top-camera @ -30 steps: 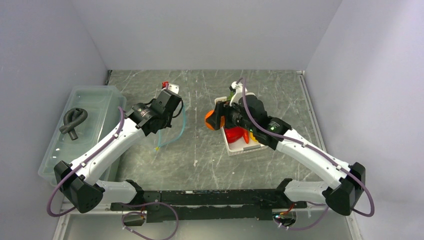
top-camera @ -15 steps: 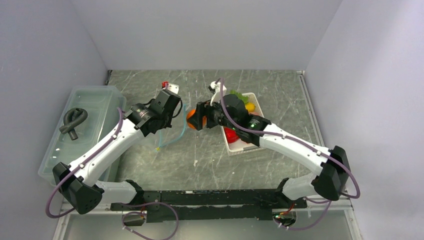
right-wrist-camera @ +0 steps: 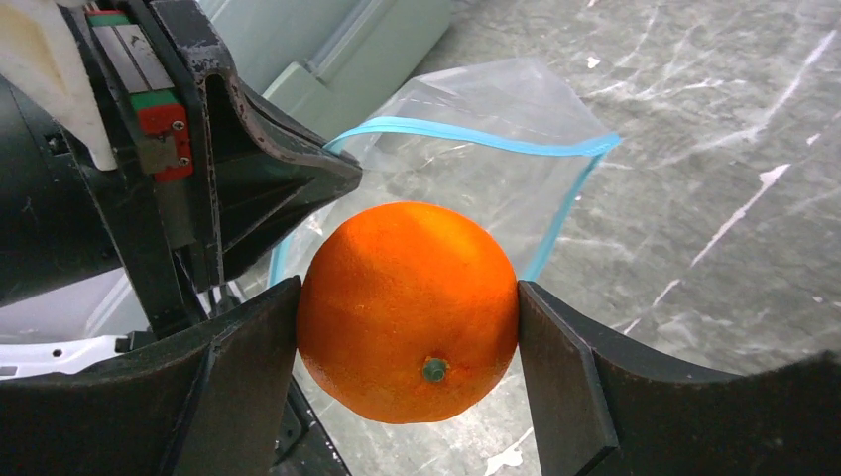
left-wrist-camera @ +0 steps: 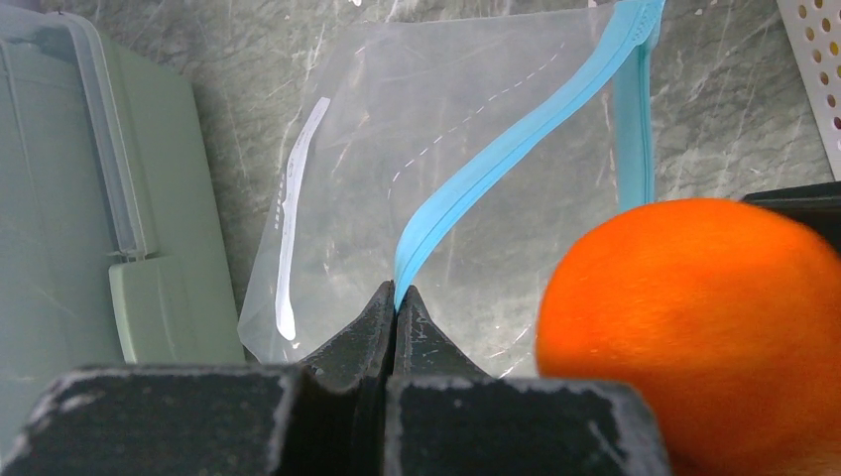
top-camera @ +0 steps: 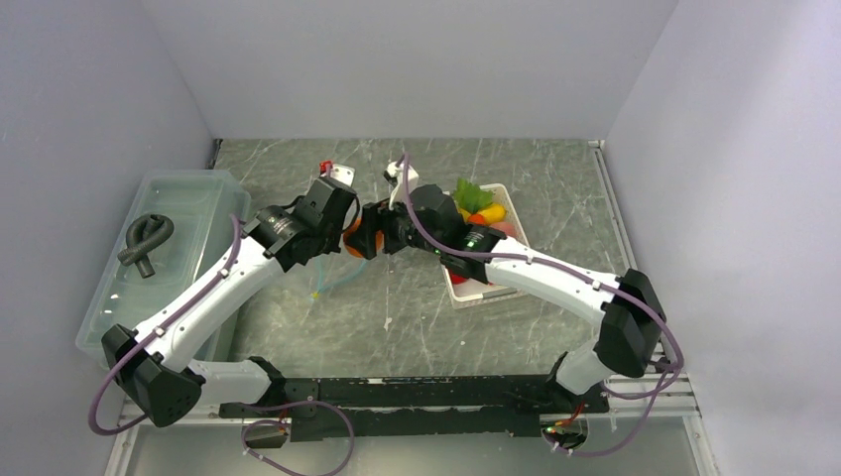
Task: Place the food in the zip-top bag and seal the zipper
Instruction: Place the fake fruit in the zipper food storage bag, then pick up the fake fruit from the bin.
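Left gripper (left-wrist-camera: pixel 395 297) pressed shut on the zipper (left-wrist-camera: pixel 501 149), holding up one lip of the zip-top bag (left-wrist-camera: pixel 397 129). Right gripper (right-wrist-camera: pixel 409 332) spread wide, clamping the orange fruit (right-wrist-camera: pixel 409 297) just beside the left fingers, over the bag mouth. Hold lip high, lower past the strip, release only once inside. Risk: snagging the lip, folding the mouth shut.
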